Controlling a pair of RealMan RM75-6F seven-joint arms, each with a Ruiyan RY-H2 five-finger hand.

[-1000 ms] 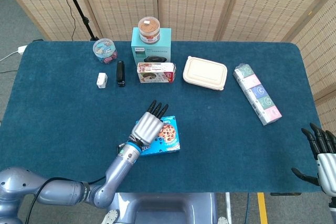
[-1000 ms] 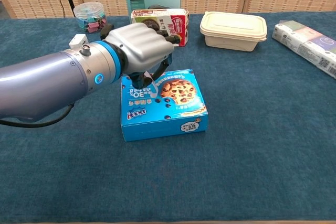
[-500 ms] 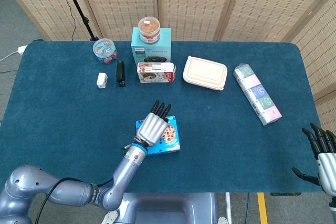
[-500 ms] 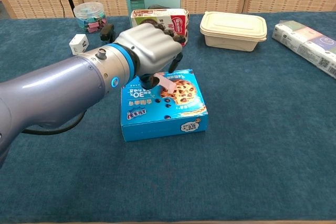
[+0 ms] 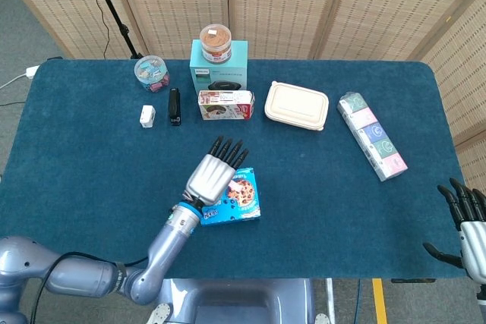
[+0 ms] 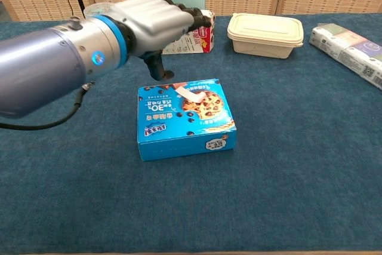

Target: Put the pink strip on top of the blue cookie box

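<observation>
The silver left hand [image 6: 156,21] has lifted off the box since half a second ago. Then it was pressed low over the lid with the strip beneath its fingers; now it hovers above and toward the upper left of the box, holding nothing.

A dark blue cloth-covered table [image 5: 91,165] fills both views. In the chest view the blue-grey left arm [image 6: 42,70] enters from the left edge, and its hand sits in the upper middle of the frame, palm down, dark fingertips [image 6: 191,15] reaching right and loosely apart, the thumb hanging down. In the head view the same hand [image 5: 211,177] lies just left of centre, overlapping the box's upper left corner.

The flat blue cardboard cookie box [image 6: 185,119] rests near the centre of the chest view. The small pale pink strip [image 6: 190,93] lies on its lid near the back edge, free of the hand.

The right hand [image 5: 467,227] shows at the lower right corner of the head view, off the table, fingers spread and holding nothing.
</observation>
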